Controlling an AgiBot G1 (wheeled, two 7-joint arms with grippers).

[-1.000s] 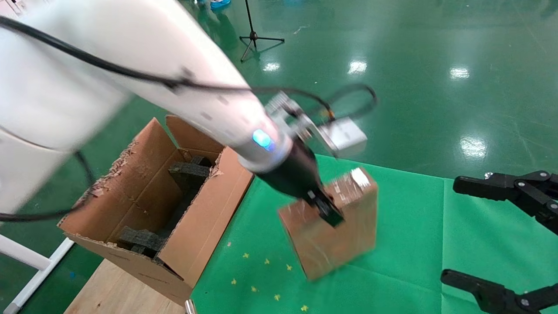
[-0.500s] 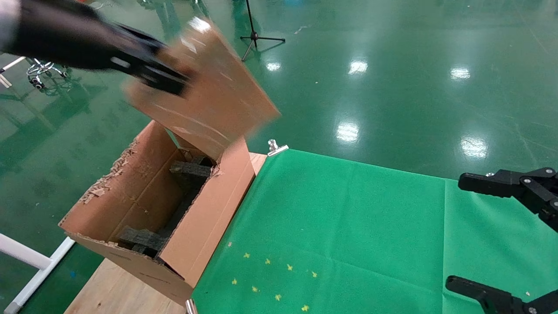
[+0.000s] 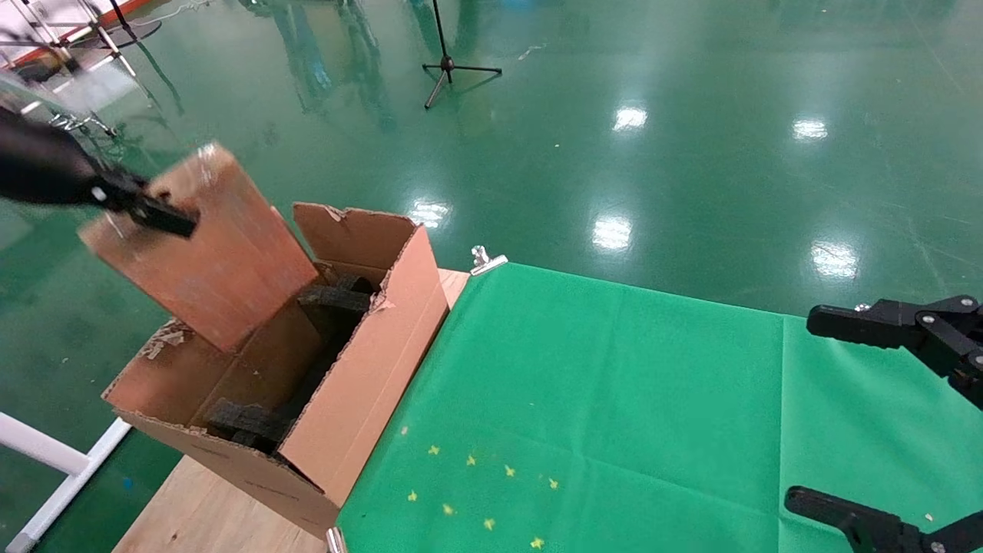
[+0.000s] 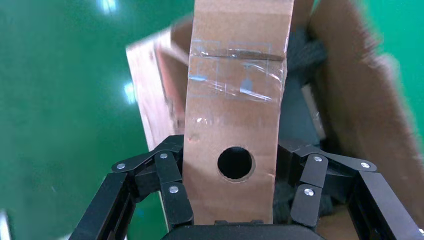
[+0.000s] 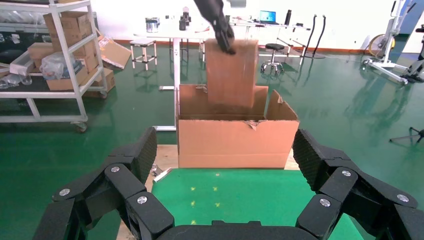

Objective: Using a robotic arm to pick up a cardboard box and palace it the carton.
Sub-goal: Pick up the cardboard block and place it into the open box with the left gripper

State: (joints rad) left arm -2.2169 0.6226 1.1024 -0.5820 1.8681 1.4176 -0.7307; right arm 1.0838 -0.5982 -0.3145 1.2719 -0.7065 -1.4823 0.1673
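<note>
The left gripper (image 3: 146, 209) is up in the air over the far-left side of the carton (image 3: 361, 384), its black fingers (image 4: 172, 195) pinching the cardboard box (image 3: 211, 253) by its two broad faces. The box hangs tilted, its lower corner dipping just inside the carton's open top, above the black foam blocks (image 3: 334, 298). A round hole (image 4: 235, 162) shows in the narrow face between the fingers. Off to the right, the right gripper (image 3: 895, 422) sits idle above the green tabletop (image 3: 614, 399), jaws spread wide and holding nothing.
</note>
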